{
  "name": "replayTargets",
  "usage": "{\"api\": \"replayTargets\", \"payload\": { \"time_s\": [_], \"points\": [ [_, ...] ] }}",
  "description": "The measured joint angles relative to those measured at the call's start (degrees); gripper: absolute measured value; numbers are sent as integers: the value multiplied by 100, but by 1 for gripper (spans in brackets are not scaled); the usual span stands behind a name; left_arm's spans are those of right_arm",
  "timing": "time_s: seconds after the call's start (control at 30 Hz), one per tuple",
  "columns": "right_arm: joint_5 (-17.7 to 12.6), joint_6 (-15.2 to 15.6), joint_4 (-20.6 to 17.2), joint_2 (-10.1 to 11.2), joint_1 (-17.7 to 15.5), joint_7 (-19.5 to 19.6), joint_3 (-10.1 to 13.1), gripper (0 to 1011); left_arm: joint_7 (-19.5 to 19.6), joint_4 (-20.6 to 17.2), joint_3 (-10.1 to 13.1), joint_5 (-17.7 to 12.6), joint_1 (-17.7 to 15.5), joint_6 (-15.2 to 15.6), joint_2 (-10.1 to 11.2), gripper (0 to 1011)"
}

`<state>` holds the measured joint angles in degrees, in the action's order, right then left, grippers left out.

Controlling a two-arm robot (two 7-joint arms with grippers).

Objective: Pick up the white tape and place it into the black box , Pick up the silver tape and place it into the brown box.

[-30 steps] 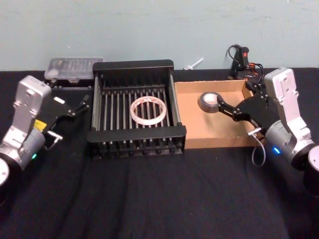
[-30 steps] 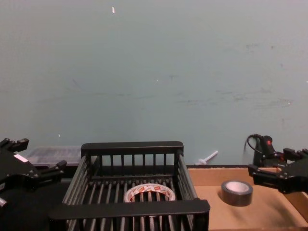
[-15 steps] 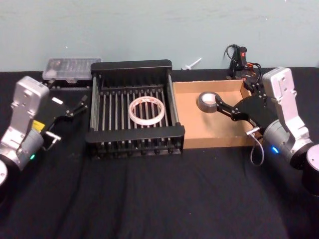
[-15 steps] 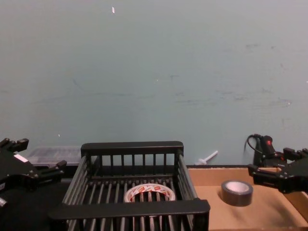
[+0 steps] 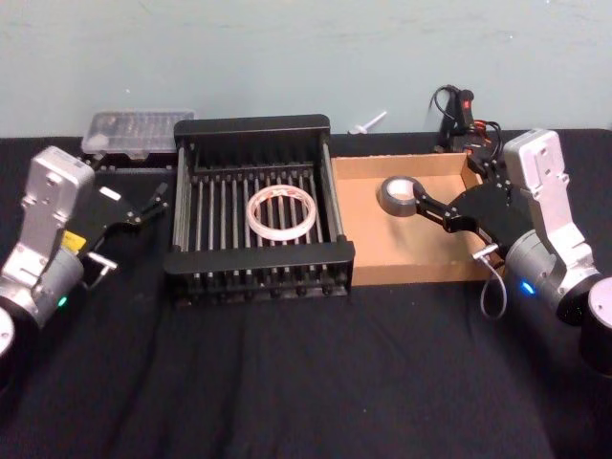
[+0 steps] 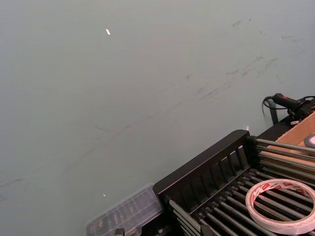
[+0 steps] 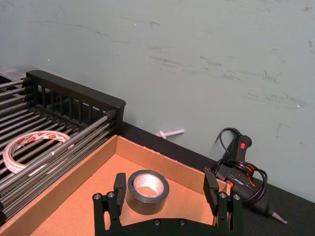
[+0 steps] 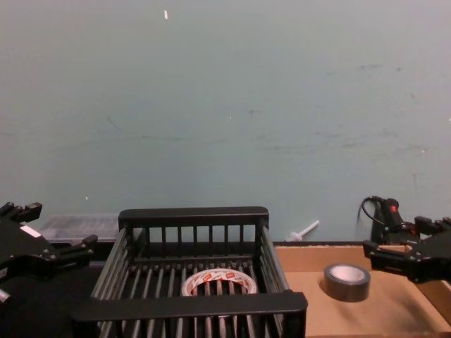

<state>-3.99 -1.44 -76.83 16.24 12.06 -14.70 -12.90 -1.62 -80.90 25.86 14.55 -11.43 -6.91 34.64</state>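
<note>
both tapes are boxed: white tape (image 5: 282, 212) in the black box (image 5: 256, 126), silver tape (image 7: 147, 191) in the brown box (image 5: 361, 229). right end effector (image 7: 165, 189), wide open, should lift straight off it; left end effector (image 5: 151, 199) open beside the black box.

From my remote station, no lettering, brand or number comes through legibly anywhere on the rig. The white tape (image 5: 282, 212), lying on the slatted floor of the black box (image 5: 256, 129), carries small red printed marks around its inner ring, but I cannot make them out as words. A yellow sticker on the left arm (image 5: 72, 241) is likewise too small for me to read.
</note>
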Motion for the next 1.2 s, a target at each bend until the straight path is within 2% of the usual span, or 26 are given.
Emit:
{"api": "replayTargets", "payload": {
  "time_s": [1.2],
  "points": [
    [0,0,0,0,0,0,0,1002,0,0,0,0,0,0,0,1001]
  ]
}}
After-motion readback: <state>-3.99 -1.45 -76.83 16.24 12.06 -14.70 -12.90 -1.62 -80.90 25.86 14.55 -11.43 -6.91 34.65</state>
